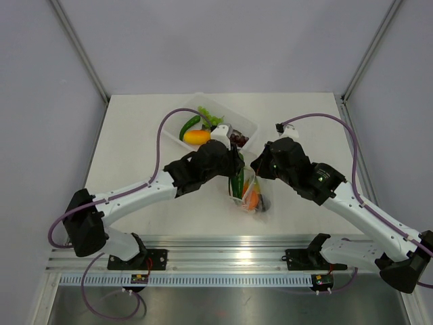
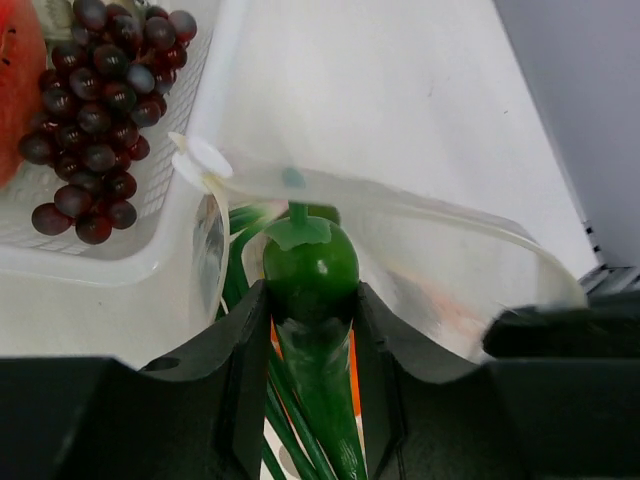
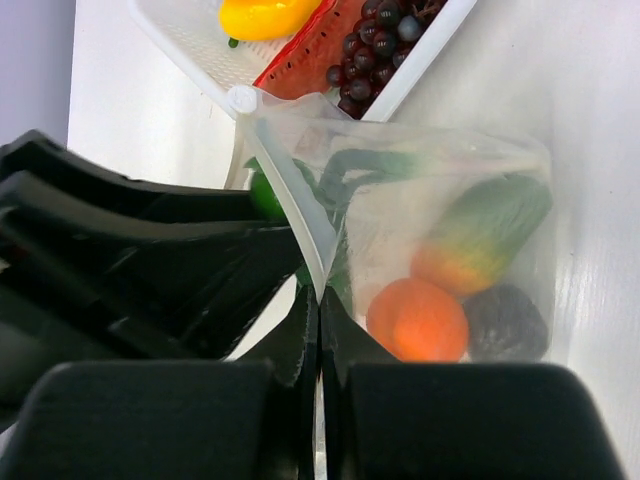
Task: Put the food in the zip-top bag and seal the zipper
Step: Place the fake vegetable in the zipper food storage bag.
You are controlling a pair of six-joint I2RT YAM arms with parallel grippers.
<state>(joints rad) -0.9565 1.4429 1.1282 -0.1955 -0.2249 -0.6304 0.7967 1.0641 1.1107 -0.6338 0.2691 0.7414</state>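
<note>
Holding the green pepper [image 2: 312,262] tight is the job of my left gripper [image 2: 310,300]. My two black fingers [image 2: 240,350] press on its sides so it cannot slip. Its stem end points into the open mouth of the zip-top bag [image 3: 450,180]. Thin green onion stalks [image 2: 238,262] show right beside it.

The bag lies on the table just beside the white tray [image 1: 206,105], on the tray's side nearest my arm bases. One bag corner seems to touch the tray wall.

My right gripper [image 3: 320,300] is clenched on the bag's mouth edge, right on the zipper [image 3: 290,205]. I think I pinch it there to lift that lip. Then the mouth stands open like a little tent, and the bag cannot slide away when the pepper pushes in.

An orange [image 3: 418,322] and a dark round fruit [image 3: 507,322] sit at the bag's bottom, the end far from the tray. A green and orange piece [image 3: 480,235] lies next to them.

Inside the tray wait the grapes [image 2: 95,110], the watermelon slice [image 2: 15,80] and a yellow piece [image 3: 265,15]. So I guess the job is about half done. The zipper is not pressed shut yet, and that makes sense, because more food has to go in first.
</note>
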